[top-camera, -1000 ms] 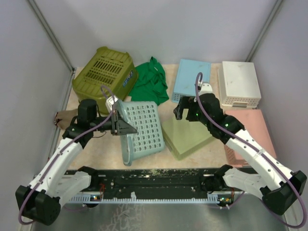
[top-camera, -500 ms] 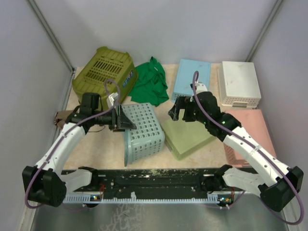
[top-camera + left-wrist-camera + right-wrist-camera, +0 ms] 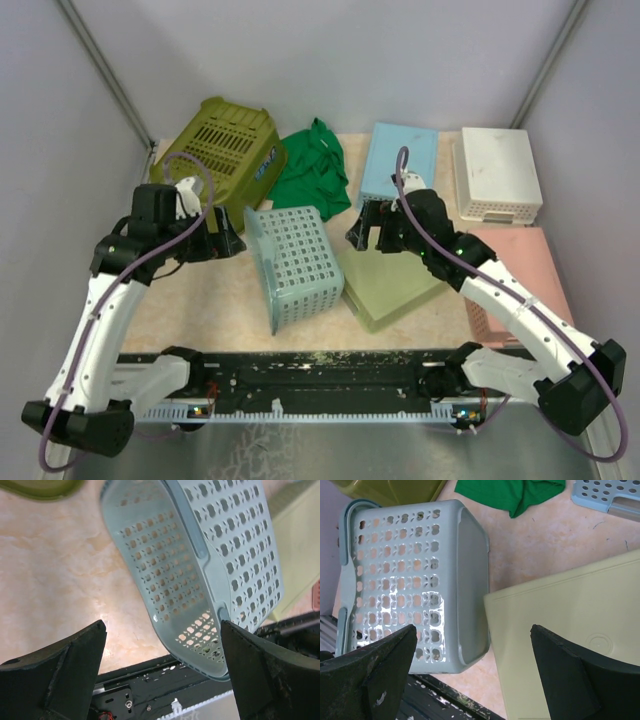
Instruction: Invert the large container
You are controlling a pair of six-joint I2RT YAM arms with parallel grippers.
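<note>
The large container [image 3: 295, 265], a pale blue perforated basket, lies on its side mid-table, its open mouth facing left and its base to the right, close to a pale green lid [image 3: 395, 285]. My left gripper [image 3: 225, 243] stands open just left of the rim, holding nothing. In the left wrist view the basket [image 3: 200, 570] shows its inside beyond the spread jaws of that gripper [image 3: 162, 630]. My right gripper [image 3: 365, 232] hovers open above the green lid, just right of the basket. In the right wrist view the basket [image 3: 415, 585] and the green lid [image 3: 570, 630] lie below the right gripper [image 3: 472, 635].
An olive basket [image 3: 215, 150] sits upside down at the back left, with a green cloth [image 3: 315, 170] beside it. A light blue lid [image 3: 400, 160], a white container [image 3: 497, 172] and a pink lid [image 3: 515, 270] fill the right side. The black rail [image 3: 320, 375] runs along the near edge.
My left gripper opened, let go of the basket's rim and drew back to the left. The basket settled onto its side. The right gripper edged slightly left, still open.
</note>
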